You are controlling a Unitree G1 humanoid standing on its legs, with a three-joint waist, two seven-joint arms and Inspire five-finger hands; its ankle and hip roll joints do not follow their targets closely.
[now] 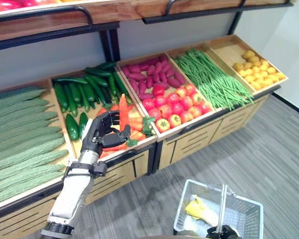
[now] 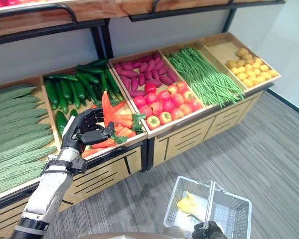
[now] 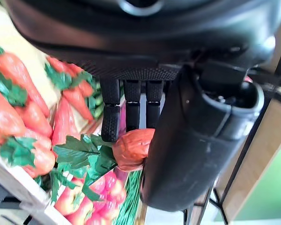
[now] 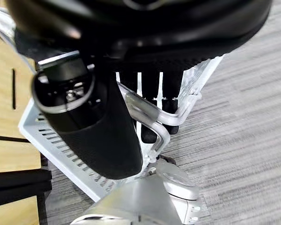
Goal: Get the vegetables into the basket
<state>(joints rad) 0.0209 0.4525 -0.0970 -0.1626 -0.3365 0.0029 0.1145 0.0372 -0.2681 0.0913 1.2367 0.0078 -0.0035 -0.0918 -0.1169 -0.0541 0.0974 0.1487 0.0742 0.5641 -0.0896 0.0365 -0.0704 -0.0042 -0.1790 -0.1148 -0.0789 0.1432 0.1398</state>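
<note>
Over the carrot bin of a wooden produce stand, the left robot hand hangs with curled fingers and thumb pinching the top of one orange carrot, lifted clear of the other carrots. Cucumbers share the carrot bin, and neighbouring bins hold ridged green gourds, red tomatoes, green beans and yellow fruit. Lower right, the right robot hand is wrapped round the metal handle of a pale grey plastic basket, which holds a yellow item. No writing is readable. Grey wood-look flooring lies below.
</note>
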